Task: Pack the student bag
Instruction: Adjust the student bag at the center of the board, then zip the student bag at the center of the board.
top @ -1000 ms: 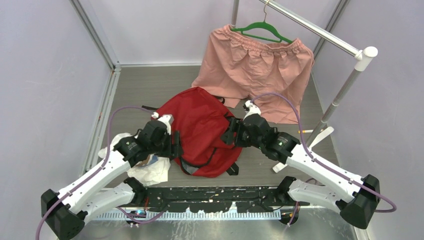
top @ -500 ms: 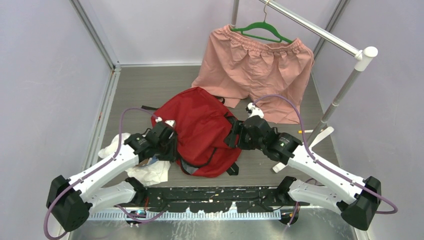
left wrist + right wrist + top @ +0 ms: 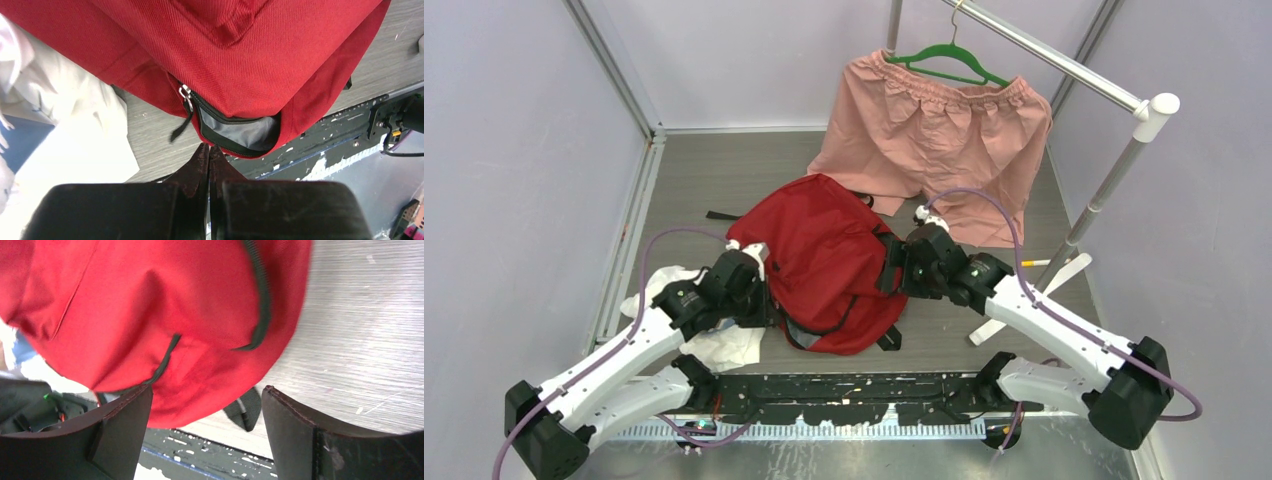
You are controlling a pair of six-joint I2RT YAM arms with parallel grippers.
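Note:
The student bag [image 3: 824, 262] is a large red backpack lying flat in the middle of the table. In the left wrist view its black zipper gapes near the bottom edge, showing grey lining [image 3: 241, 133], and a metal zipper pull [image 3: 186, 94] hangs beside the gap. My left gripper [image 3: 767, 300] sits at the bag's near-left corner, shut [image 3: 209, 148] with nothing between the tips, just short of the zipper opening. My right gripper [image 3: 890, 270] hovers at the bag's right side, open [image 3: 207, 392], with the bag's red fabric [image 3: 150, 315] bulging between and beyond its fingers, not pinched.
A crumpled white plastic bag [image 3: 716, 342] lies left of the backpack, under my left arm. Pink shorts [image 3: 934, 130] hang on a green hanger [image 3: 946, 62] from a metal rail with a white stand [image 3: 1114, 185]. A black strap end [image 3: 244, 410] lies on the table.
My left gripper has closed fully and settled lower at the bag's near-left corner. My right gripper has opened wider and drawn slightly closer to the bag's right edge.

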